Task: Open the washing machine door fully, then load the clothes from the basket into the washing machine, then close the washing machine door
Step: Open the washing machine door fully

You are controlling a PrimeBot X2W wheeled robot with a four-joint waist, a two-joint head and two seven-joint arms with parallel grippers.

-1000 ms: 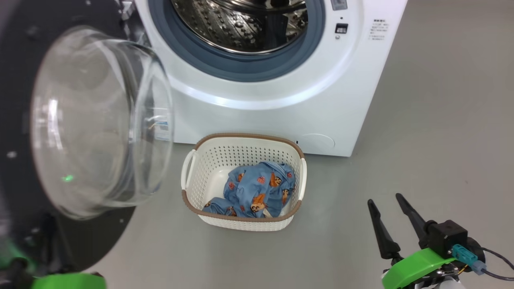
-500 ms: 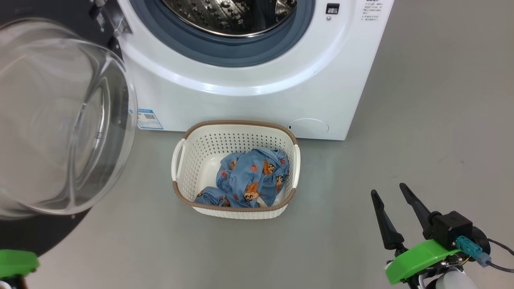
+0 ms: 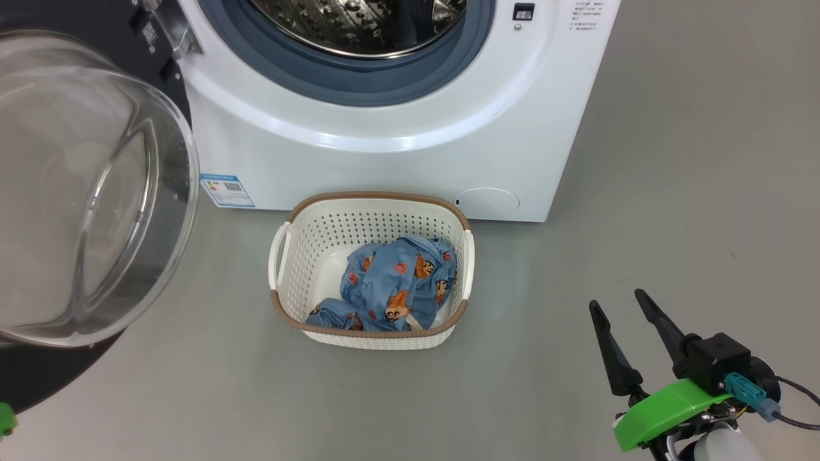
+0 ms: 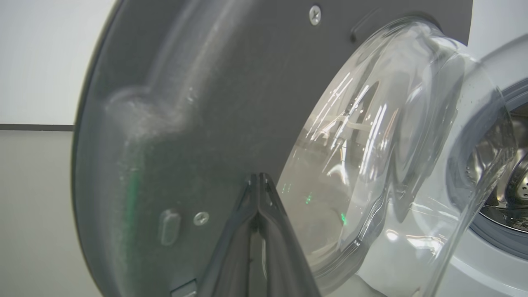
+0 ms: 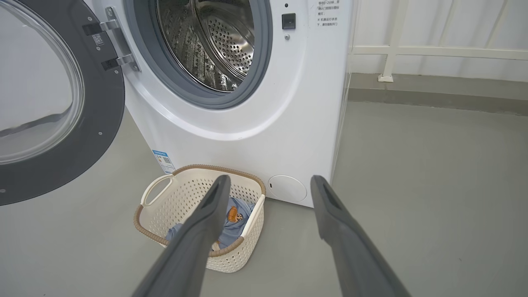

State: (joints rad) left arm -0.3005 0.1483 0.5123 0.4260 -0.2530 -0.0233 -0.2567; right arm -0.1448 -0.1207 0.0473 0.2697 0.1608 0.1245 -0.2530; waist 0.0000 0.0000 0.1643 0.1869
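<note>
Looking from the head, the washing machine door [image 3: 83, 192] is seen swung out left; the basket [image 3: 375, 196] is set on the floor [image 3: 672, 160] just before the washing machine [image 3: 384, 166], clothes [image 3: 397, 282] heaped inside. The right claw [image 3: 615, 299] is held apart, probably readied for them. From the left wrist, the left claw [image 4: 260, 176] is seen pressed together at the door's inner face, seemingly for pushing. From the right wrist, the basket is seen beneath the opening.

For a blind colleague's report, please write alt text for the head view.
A white washing machine stands with its round door swung open at the left, steel drum exposed. On the grey floor before it, a cream basket holds blue printed clothes; the right gripper, open, hovers at lower right.
</note>
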